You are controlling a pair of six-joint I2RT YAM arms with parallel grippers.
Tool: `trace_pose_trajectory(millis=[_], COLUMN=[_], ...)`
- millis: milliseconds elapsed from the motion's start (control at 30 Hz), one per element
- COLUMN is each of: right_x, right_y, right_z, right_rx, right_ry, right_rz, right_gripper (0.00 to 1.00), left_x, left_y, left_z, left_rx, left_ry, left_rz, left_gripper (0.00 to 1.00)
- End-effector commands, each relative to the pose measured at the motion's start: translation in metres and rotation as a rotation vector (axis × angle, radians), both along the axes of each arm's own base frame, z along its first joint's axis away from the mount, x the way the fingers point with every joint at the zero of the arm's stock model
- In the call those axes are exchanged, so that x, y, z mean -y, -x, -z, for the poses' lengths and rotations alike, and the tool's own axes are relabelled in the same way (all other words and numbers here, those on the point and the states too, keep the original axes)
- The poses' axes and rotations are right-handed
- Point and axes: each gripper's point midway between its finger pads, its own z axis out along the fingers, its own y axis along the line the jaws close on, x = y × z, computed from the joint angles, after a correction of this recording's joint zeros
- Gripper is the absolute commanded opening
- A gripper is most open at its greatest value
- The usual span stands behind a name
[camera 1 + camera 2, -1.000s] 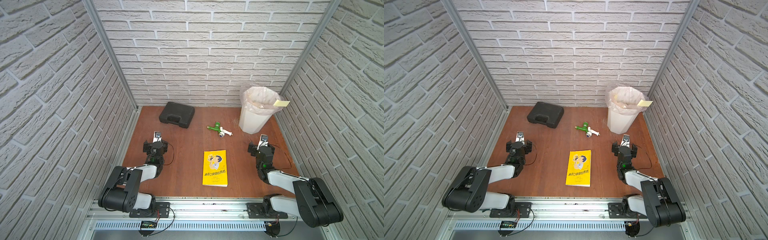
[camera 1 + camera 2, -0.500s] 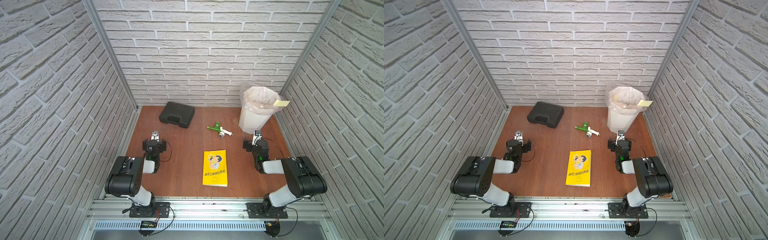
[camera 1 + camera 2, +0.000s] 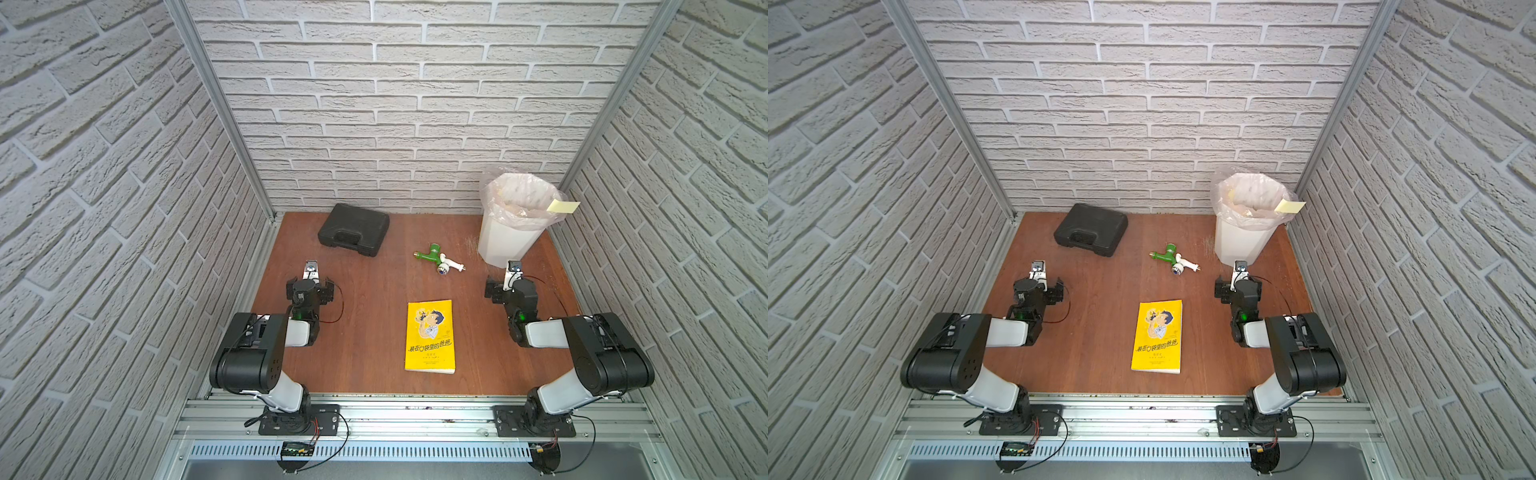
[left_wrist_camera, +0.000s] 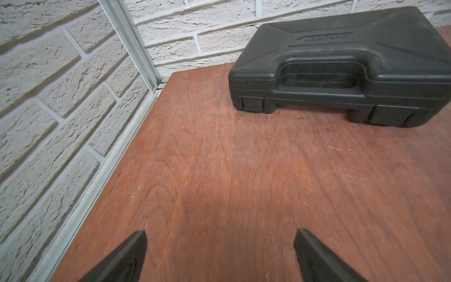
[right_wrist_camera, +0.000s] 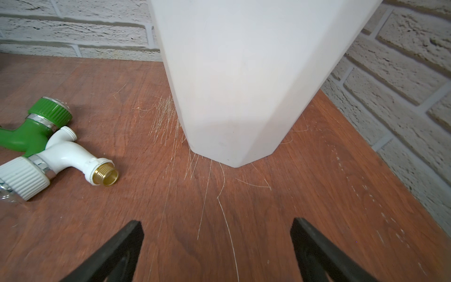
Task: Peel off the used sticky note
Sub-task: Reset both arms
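Jutting from the bin [image 3: 507, 245] rim — sticky note [image 3: 563, 206], details indistinct.

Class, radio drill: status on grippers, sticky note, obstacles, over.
Left gripper open, empty. Right gripper open, empty, facing white bin. Sticky note stuck on bin's rim, untouched. Nothing visibly in the way.

We find the book [image 3: 430, 336] lying flat on the counter [image 3: 374, 324], midway between its sides and toward the front. Behind it to the left sits the case [image 3: 354, 228], close to the back wall. The tap fitting [image 3: 438, 259] lies between case and bin [image 3: 505, 245]. The bin stands in the back right corner, the sticky note [image 3: 563, 206] on its right rim. Our left tool [image 4: 219, 234] is before the case, our right tool [image 5: 216, 224] just before the bin.
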Motion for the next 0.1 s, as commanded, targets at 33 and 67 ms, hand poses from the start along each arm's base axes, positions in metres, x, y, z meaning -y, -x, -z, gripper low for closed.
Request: trace_pose_trajectory(millis=[33, 67], right_x=[-0.0001, 0.0000], right_y=[-0.0073, -0.0066], right_z=[-0.0124, -0.0125], right_rx=[0.038, 0.040], right_ry=[0.003, 0.005], right_rz=[-0.005, -0.006], right_gripper=[0.99, 0.99], left_x=[-0.0005, -0.0004], left_y=[-0.0077, -0.0077], left_z=[-0.0122, -0.0125], left_rx=[0.047, 0.049], left_ry=[0.011, 0.011], left_rz=[0.001, 0.002], left_gripper=[0.98, 0.98])
